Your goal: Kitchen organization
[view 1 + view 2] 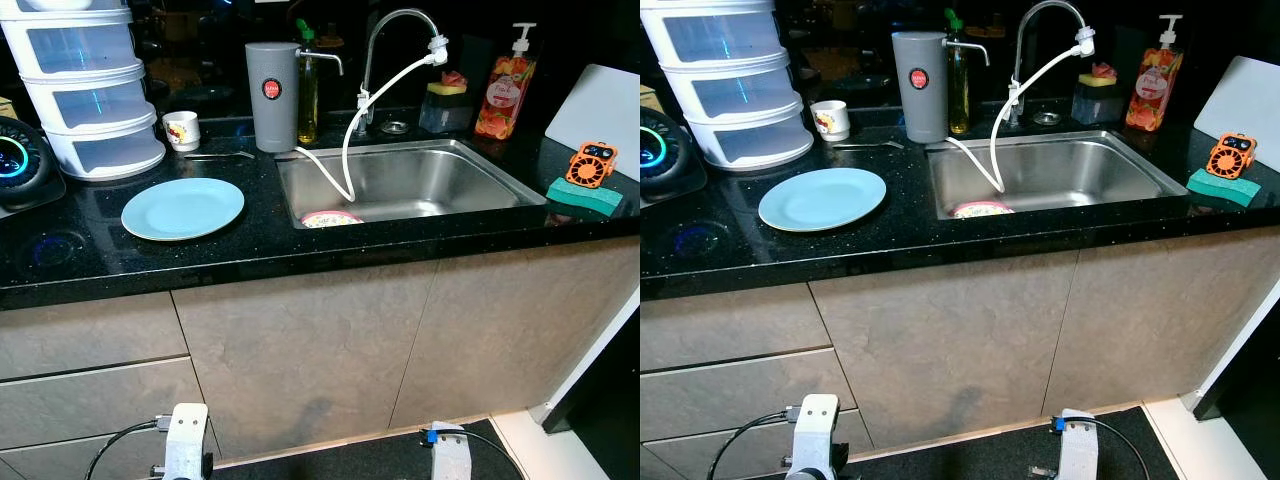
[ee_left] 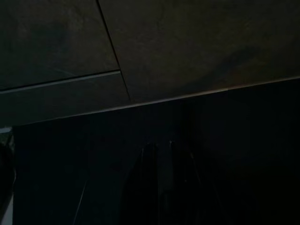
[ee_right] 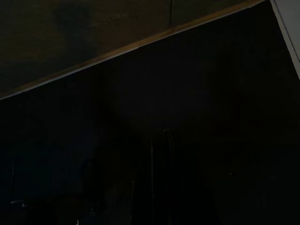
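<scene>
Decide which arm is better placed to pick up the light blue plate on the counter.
Left, probably. The light blue plate lies left of the sink, on the left arm's side; the right arm hangs farther right.

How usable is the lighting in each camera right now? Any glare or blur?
Both eye views: sharp, evenly lit; soft glare on the stainless steel sink, and reflections on the glossy black countertop beside the light blue plate. Left wrist view: very dark, cabinet panels barely readable. Right wrist view: darker, with a pale edge line across it.
</scene>
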Available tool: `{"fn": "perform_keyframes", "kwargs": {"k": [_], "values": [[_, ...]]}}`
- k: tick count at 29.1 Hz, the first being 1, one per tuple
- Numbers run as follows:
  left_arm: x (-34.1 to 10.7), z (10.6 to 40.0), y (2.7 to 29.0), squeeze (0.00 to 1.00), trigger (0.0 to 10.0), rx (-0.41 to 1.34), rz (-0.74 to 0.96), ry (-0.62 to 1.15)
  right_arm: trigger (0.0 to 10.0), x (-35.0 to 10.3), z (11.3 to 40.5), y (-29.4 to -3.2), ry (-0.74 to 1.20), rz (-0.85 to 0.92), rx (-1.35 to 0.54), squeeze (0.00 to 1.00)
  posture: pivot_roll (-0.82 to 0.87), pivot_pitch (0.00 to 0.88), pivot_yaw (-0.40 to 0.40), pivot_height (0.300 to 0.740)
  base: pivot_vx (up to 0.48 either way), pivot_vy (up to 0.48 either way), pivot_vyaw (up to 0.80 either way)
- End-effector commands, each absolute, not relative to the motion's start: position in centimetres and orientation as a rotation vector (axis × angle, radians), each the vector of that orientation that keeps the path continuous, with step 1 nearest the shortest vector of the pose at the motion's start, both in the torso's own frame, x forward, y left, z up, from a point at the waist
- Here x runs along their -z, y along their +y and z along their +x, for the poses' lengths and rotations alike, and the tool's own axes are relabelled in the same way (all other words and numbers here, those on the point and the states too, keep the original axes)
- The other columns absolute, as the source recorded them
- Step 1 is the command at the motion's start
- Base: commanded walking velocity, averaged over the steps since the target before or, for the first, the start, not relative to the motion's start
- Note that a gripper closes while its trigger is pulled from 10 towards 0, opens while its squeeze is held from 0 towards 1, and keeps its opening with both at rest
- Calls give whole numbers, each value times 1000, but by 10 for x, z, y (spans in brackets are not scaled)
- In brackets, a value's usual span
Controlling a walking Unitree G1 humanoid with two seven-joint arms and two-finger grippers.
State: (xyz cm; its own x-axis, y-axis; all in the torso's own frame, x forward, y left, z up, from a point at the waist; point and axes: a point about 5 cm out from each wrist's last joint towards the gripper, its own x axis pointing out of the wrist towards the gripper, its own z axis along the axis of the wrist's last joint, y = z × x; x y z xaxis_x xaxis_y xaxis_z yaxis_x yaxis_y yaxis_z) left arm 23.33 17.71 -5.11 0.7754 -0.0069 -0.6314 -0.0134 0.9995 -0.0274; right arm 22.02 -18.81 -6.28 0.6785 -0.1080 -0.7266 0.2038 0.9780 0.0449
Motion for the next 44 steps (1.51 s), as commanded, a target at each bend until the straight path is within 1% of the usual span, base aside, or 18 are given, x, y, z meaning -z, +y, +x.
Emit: {"fn": "perform_keyframes", "kwargs": {"k": [1, 7, 23, 28, 32, 36, 40, 41, 44], "values": [[51, 233, 180, 0, 10000, -1, -25, 679, 10000, 65, 217, -187, 820, 122, 175, 0, -30, 14, 18, 740, 0, 0, 0], [52, 232, 182, 0, 10000, -27, -38, 686, 10000, 63, 220, -188, 810, 105, 169, 0, -23, 8, 16, 740, 0, 0, 0], [51, 234, 177, 0, 10000, -4, -38, 683, 10000, 60, 222, -194, 786, 75, 188, 0, -33, 10, 18, 740, 0, 0, 0], [52, 233, 179, 0, 10000, -45, -61, 696, 10000, 62, 220, -192, 784, 58, 162, 0, -28, 3, 6, 740, 0, 0, 0], [52, 233, 175, 0, 10000, 16, -20, 693, 10000, 61, 222, -191, 777, 76, 172, 0, -32, 9, 21, 740, 0, 0, 0], [55, 229, 177, 0, 10000, -3, -15, 710, 10000, 61, 222, -187, 779, 87, 138, 0, -34, 6, 17, 740, 0, 0, 0], [54, 229, 176, 0, 10000, 14, -15, 705, 10000, 61, 222, -188, 776, 93, 149, 0, -37, 6, 23, 740, 0, 0, 0], [55, 229, 175, 0, 10000, 26, -6, 705, 10000, 61, 221, -189, 776, 95, 155, 0, -41, 1, 8, 740, 0, 0, 0], [55, 229, 176, 0, 10000, 7, -8, 713, 10000, 62, 220, -189, 785, 79, 141, 0, -32, 7, 7, 740, 0, 0, 0]]}}
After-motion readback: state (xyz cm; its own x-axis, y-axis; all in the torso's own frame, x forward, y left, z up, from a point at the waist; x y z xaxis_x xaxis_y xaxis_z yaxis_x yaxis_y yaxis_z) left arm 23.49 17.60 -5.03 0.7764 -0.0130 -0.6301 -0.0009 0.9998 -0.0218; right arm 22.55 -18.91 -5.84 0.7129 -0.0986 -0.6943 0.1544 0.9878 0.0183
